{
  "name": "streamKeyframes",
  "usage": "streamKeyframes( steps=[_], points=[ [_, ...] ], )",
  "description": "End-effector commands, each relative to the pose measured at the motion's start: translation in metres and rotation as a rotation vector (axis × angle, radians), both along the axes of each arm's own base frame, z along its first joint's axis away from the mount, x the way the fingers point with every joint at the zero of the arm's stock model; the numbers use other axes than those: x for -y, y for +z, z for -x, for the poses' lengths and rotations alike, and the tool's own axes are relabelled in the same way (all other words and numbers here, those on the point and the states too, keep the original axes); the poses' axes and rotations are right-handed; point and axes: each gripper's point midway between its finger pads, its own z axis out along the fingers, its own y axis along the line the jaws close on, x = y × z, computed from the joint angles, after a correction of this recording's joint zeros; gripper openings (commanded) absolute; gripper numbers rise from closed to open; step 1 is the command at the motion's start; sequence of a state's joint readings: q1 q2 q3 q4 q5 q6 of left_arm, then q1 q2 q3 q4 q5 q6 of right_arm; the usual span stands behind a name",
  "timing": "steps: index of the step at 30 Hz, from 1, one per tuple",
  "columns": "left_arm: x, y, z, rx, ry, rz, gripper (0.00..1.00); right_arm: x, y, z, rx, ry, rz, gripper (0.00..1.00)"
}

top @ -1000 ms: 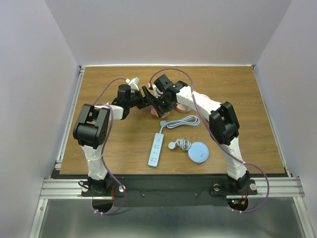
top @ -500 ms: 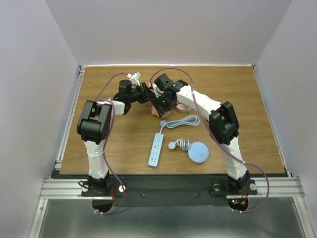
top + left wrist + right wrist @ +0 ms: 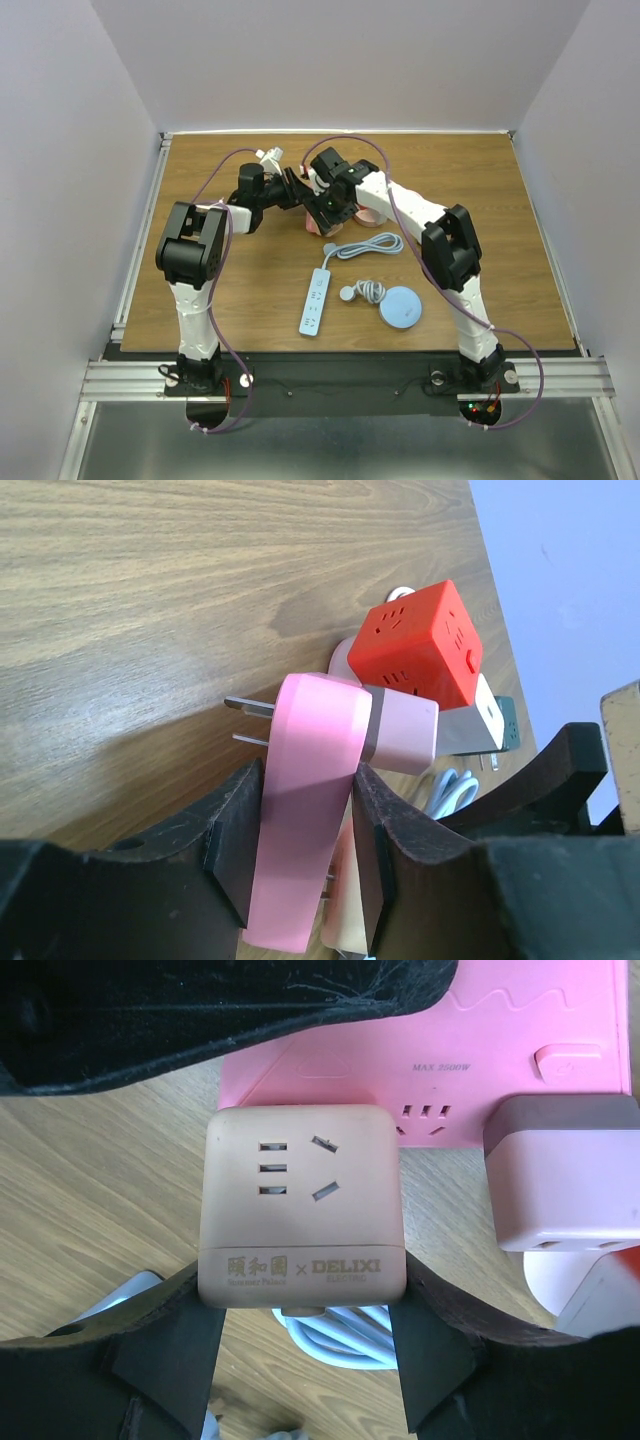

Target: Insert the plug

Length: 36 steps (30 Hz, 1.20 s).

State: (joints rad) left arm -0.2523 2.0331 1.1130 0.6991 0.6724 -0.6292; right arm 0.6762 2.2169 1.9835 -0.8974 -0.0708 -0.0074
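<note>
Two arms meet near the far middle of the brown wooden table (image 3: 530, 200), and both grippers are loaded. The left gripper (image 3: 308, 785) presses its black fingers (image 3: 235, 840) onto both broad faces of the flat pink plastic socket piece, pinching it. In the left wrist view the pink piece's long axis runs from 6 to 12 o'clock, and its two metal prongs (image 3: 250, 722) project toward 9 o'clock. A red plastic socket cube (image 3: 418, 645) lies at 1 o'clock from the pink piece. A mauve block adapter (image 3: 400, 730) sits against the pink piece's upper end at 3 o'clock. The right gripper (image 3: 302, 1272) clamps the peach square socket cube (image 3: 302, 1205) by two opposite sides, slotted face toward the wrist camera. In that view the pink piece lies at 12 o'clock from the cube, just beside it; the prongs are hidden. Judgement: the right arm carries the insertion, and the cube's prongs already face the pink piece's slotted side.
</note>
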Motion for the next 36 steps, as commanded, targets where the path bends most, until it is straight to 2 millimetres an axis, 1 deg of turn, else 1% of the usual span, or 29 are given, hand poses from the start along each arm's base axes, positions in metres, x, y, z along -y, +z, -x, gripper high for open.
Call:
streamKeyframes(
  steps=[1,3,4,5,6,7,9,11,12,13,15,17,18,19,20,25,26,27,30,33,36],
  points=[
    [-0.002,-0.006,0.013,-0.019,-0.016,-0.009,0.00,-0.011,0.037,-0.018,0.109,-0.065,-0.094,0.46],
    [-0.002,-0.009,0.016,-0.028,-0.015,-0.011,0.00,-0.015,0.046,-0.022,0.147,-0.071,-0.130,0.51],
    [-0.002,-0.011,0.017,-0.031,-0.016,-0.012,0.00,-0.014,0.043,-0.018,0.144,-0.069,-0.131,0.59],
    [-0.003,-0.011,0.017,-0.033,-0.015,-0.013,0.00,-0.013,0.048,-0.019,0.158,-0.070,-0.142,0.61],
    [-0.004,-0.013,0.017,-0.037,-0.013,-0.014,0.00,-0.016,0.063,-0.022,0.200,-0.067,-0.178,0.66],
    [-0.004,-0.013,0.017,-0.038,-0.011,-0.013,0.00,-0.015,0.059,-0.020,0.199,-0.063,-0.176,0.69],
    [-0.005,-0.015,0.018,-0.045,-0.011,-0.009,0.00,-0.014,0.071,-0.022,0.240,-0.065,-0.199,0.73],
    [-0.006,-0.015,0.018,-0.049,-0.013,0.003,0.00,-0.012,0.072,-0.023,0.262,-0.065,-0.206,0.76],
    [-0.005,-0.015,0.019,-0.052,-0.021,0.012,0.00,-0.012,0.076,-0.022,0.276,-0.064,-0.211,0.78],
    [-0.006,-0.016,0.020,-0.056,-0.021,0.017,0.00,-0.011,0.077,-0.022,0.278,-0.065,-0.217,0.83],
    [-0.007,-0.016,0.019,-0.060,-0.021,0.027,0.00,-0.012,0.077,-0.019,0.282,-0.053,-0.226,0.86],
    [-0.007,-0.017,0.020,-0.062,-0.024,0.030,0.00,-0.013,0.076,-0.016,0.281,-0.033,-0.233,0.89],
    [-0.008,-0.017,0.020,-0.066,-0.024,0.034,0.00,-0.015,0.077,-0.015,0.282,-0.023,-0.249,0.89],
    [-0.009,-0.017,0.020,-0.066,-0.027,0.038,0.00,-0.013,0.070,-0.012,0.273,-0.016,-0.243,0.89],
    [-0.010,-0.018,0.019,-0.070,-0.026,0.040,0.00,-0.015,0.075,-0.013,0.292,-0.006,-0.261,0.89],
    [-0.014,-0.019,0.018,-0.077,-0.029,0.049,0.00,-0.015,0.069,-0.005,0.317,0.079,-0.277,0.89],
    [-0.014,-0.020,0.018,-0.079,-0.032,0.051,0.00,-0.011,0.065,-0.002,0.323,0.098,-0.269,0.89],
    [-0.015,-0.020,0.017,-0.078,-0.037,0.054,0.00,-0.012,0.067,-0.005,0.344,0.104,-0.280,0.89],
    [-0.016,-0.021,0.018,-0.083,-0.046,0.057,0.00,-0.010,0.069,-0.003,0.372,0.134,-0.299,0.89],
    [-0.015,-0.022,0.019,-0.080,-0.055,0.056,0.00,-0.009,0.072,-0.005,0.415,0.157,-0.305,0.89],
    [-0.015,-0.021,0.019,-0.077,-0.061,0.054,0.00,-0.006,0.072,-0.004,0.437,0.183,-0.318,0.89]
  ],
)
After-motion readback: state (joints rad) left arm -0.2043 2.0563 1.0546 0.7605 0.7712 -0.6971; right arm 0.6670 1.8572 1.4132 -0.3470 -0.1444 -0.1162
